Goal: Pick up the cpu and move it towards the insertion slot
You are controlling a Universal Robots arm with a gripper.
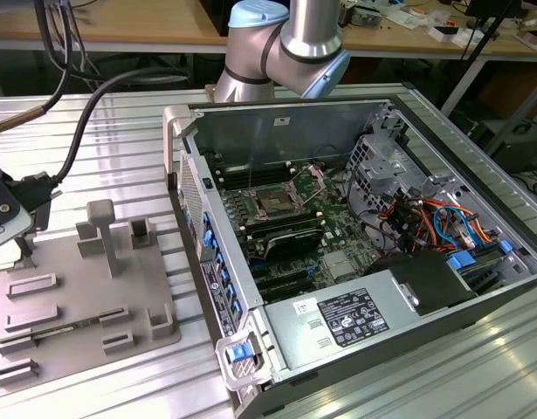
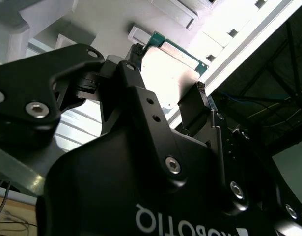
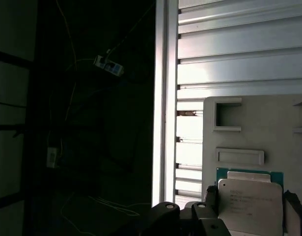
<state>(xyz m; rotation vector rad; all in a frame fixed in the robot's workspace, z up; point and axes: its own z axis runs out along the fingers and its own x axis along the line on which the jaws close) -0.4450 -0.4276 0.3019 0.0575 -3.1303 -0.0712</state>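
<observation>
Sitting pinched by two opposite edges in the hand (image 2: 168,73), the cpu (image 2: 173,69) is over the grey fixture plate (image 3: 259,128); it is lifted clear. It looks light, thin and stiff, with a delicate underside, so this edge hold seems right. In the exterior view the plate lies at eight o'clock, with the insertion slot (image 1: 277,199) at its two o'clock.

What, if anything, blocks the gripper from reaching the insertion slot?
Likely yes. The case lies open and the insertion slot shows uncovered. The gripper, fingers shut on the cpu, is over the grey plate; only the case wall stands between.
</observation>
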